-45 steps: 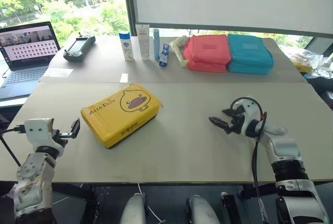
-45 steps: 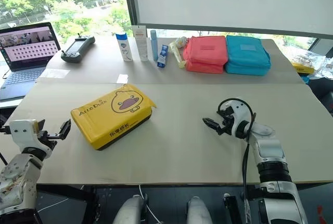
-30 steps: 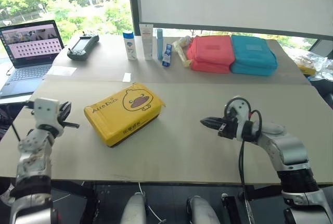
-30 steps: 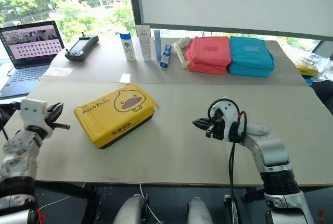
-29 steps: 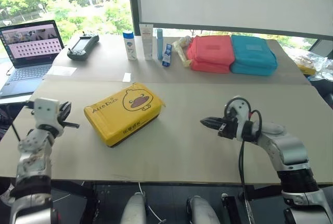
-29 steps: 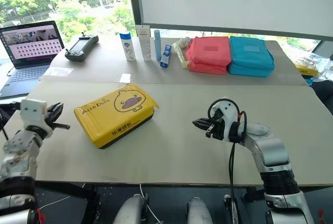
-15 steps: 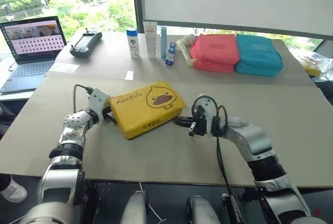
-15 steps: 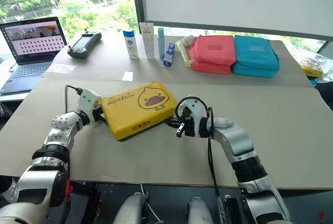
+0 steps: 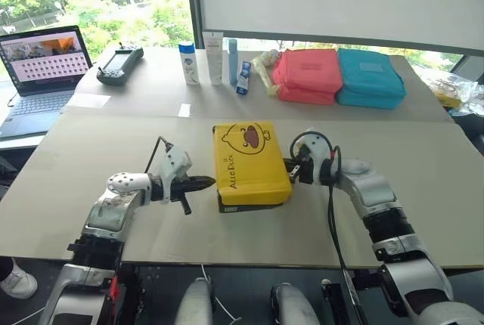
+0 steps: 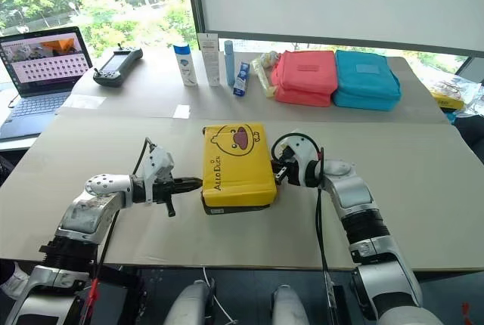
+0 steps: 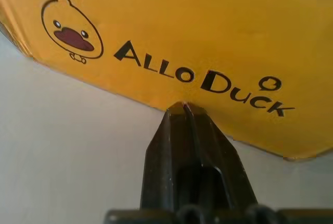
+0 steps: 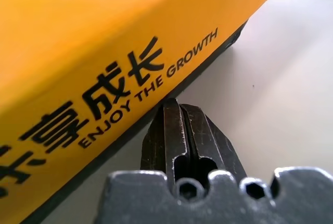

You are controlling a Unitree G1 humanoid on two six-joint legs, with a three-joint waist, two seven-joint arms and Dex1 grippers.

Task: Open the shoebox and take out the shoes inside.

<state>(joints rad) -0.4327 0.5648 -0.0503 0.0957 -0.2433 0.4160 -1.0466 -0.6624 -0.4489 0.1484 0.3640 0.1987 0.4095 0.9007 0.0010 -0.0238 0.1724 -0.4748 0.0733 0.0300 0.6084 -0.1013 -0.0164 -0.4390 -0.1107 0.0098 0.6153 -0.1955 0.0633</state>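
One shoebox sits mid-table, lid closed, now squared toward the robot rather than lying askew out to its left — ready for opening. Both grippers, fingers pressed together and empty, have closed in: left gripper at one long side, right gripper opposite. Both wrist views show side lettering; contact seems likely — unconfirmed.

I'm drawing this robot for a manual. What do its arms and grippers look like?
Both arms are silver-grey segmented metal with ribbed black bands and white wrist housings. A black cable loops at each wrist. The left gripper and right gripper each have two tapered black fingers.
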